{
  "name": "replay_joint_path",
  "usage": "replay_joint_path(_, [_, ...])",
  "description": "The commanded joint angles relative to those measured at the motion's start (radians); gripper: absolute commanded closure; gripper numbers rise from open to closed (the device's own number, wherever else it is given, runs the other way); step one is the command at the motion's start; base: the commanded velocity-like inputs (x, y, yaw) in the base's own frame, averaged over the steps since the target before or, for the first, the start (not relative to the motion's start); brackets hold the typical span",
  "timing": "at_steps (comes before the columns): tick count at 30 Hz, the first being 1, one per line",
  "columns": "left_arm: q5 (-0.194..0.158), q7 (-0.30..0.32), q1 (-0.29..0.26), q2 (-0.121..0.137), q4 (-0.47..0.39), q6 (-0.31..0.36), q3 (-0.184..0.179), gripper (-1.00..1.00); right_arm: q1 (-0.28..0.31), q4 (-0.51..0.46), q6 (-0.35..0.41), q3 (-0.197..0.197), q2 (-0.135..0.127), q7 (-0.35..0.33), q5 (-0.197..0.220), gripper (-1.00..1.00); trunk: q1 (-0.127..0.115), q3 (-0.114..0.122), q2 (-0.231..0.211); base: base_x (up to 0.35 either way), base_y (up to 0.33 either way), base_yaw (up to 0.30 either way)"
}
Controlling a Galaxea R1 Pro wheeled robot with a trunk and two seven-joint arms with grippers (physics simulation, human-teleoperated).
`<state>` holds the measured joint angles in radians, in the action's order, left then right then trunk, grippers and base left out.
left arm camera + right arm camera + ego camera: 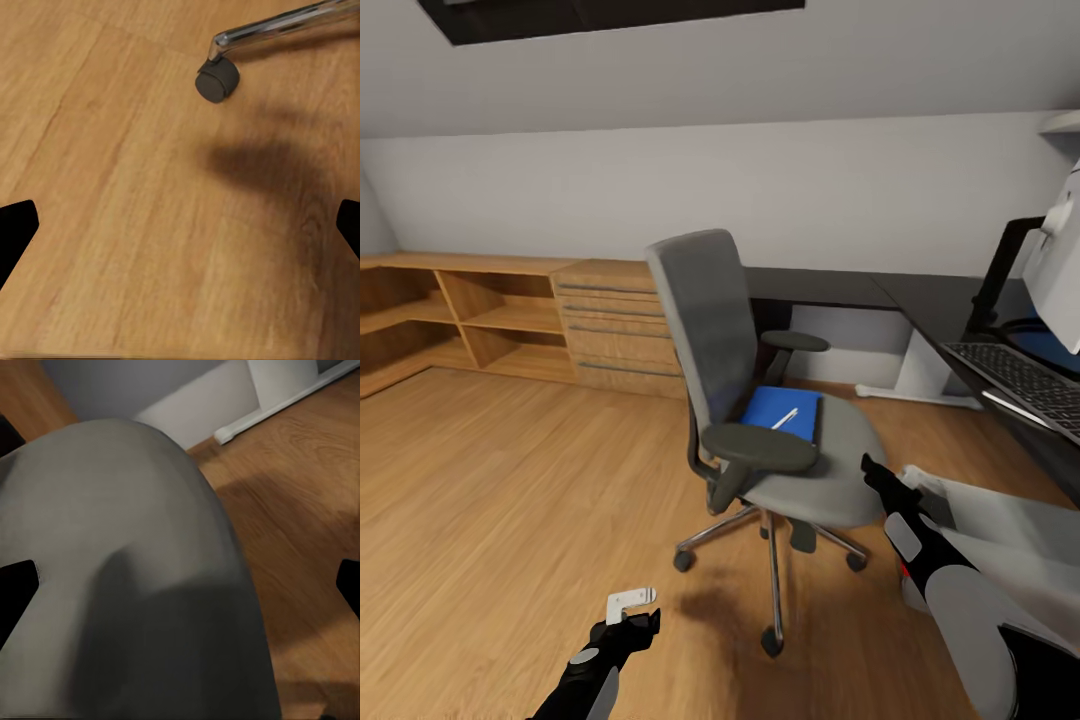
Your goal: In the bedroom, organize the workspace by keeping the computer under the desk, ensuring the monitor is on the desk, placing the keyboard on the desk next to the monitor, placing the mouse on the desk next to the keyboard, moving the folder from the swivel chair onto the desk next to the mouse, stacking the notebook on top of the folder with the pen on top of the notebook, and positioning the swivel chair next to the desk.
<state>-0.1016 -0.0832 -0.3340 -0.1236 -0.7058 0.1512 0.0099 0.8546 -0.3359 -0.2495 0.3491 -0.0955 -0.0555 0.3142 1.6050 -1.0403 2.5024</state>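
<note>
The grey swivel chair (760, 400) stands on the wood floor, left of the black desk (920, 295). On its seat lies the blue folder (780, 412) with a white pen (785, 418) on top. The keyboard (1025, 385) sits on the desk in front of the monitor (1060, 265). A light grey box, the computer (1000, 515), stands low beside the desk, partly behind my right arm. My right gripper (875, 475) is open at the seat's front edge (127, 570). My left gripper (632, 612) is open above the floor near a castor (217, 79). The mouse and notebook are out of view.
Low light-wood shelves and drawers (540, 320) line the back wall on the left. The desk's white leg (920, 385) stands behind the chair. The chair's chrome base (772, 560) spreads across the floor between my arms.
</note>
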Motion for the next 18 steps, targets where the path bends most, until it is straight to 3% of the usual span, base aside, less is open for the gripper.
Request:
replay_joint_path(1, [-0.010,-0.003,0.000,-0.001,-0.001,0.005,0.001,-1.00,0.000,0.006,-0.004,-0.002,0.000,-0.006,0.011,-1.00,0.000,-0.001,0.000,0.000,0.000,0.169])
replay_joint_path(18, [-0.010,0.002,0.000,-0.001,-0.005,0.005,0.001,-1.00,0.000,0.005,-0.004,-0.001,0.000,-0.006,0.012,-1.00,0.000,-0.009,0.000,0.000,0.000,0.170])
